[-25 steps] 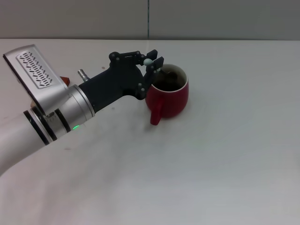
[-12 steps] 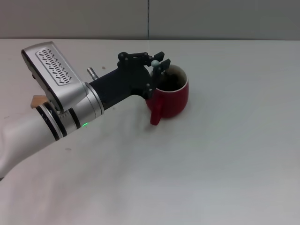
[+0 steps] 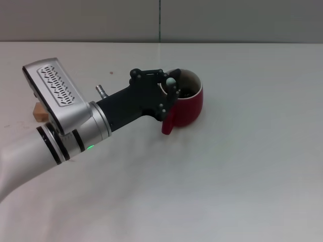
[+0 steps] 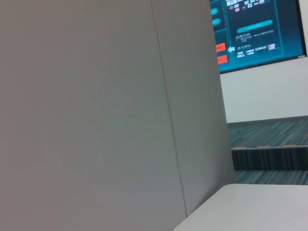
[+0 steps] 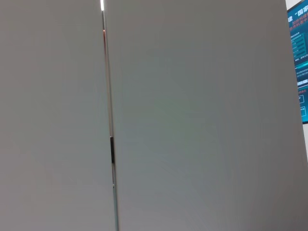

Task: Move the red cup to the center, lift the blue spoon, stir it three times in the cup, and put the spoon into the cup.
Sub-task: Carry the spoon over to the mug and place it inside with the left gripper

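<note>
The red cup (image 3: 189, 103) stands on the white tabletop (image 3: 227, 166) near its middle, handle turned toward me. My left gripper (image 3: 170, 85) hangs over the cup's near-left rim and is shut on the blue spoon (image 3: 171, 81). Only the pale rounded end of the spoon's handle shows between the black fingers. The rest of the spoon points down into the cup's dark inside and is hidden. The right gripper is out of view; its wrist view faces a grey wall panel.
A small wooden block (image 3: 38, 112) lies at the left, partly behind my left arm's silver forearm (image 3: 60, 108). A grey wall (image 3: 161, 20) runs along the table's far edge. White tabletop stretches to the right and front of the cup.
My left gripper has moved right and down with the spoon, from beside the cup's left rim to over the cup's opening. The forearm has swung and uncovered the wooden block.
</note>
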Available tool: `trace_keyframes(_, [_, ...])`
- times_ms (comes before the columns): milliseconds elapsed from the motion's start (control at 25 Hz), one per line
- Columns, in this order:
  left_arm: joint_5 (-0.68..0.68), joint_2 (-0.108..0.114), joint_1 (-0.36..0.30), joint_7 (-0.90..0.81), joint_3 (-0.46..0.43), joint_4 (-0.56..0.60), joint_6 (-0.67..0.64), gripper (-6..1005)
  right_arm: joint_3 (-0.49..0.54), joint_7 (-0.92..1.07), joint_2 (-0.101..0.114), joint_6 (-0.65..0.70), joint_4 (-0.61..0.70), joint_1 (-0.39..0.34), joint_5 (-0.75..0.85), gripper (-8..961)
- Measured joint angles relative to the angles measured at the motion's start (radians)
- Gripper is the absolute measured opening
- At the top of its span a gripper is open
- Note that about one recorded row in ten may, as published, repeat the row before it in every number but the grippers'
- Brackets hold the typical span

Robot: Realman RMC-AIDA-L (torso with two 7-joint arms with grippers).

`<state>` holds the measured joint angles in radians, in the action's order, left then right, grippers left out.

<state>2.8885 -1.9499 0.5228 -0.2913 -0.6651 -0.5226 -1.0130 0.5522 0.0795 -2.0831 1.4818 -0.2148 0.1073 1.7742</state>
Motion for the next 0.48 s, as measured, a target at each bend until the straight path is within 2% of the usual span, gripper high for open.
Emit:
trace_keyframes(200, [-0.001, 0.02, -0.026, 0.002, -0.023, -0.013, 0.001, 144, 0.0, 0.0, 0.0, -0.003, -0.002, 0.002, 0.001, 776])
trace_keyframes(360, [-0.001, 0.023, -0.023, 0.002, -0.045, -0.012, 0.004, 144, 0.0, 0.0, 0.0, -0.004, -0.003, 0.005, 0.001, 776])
trace_keyframes(480, [-0.002, 0.016, -0.005, 0.003, -0.054, -0.004, 0.007, 144, 0.0, 0.0, 0.0, -0.004, -0.003, 0.006, 0.001, 777])
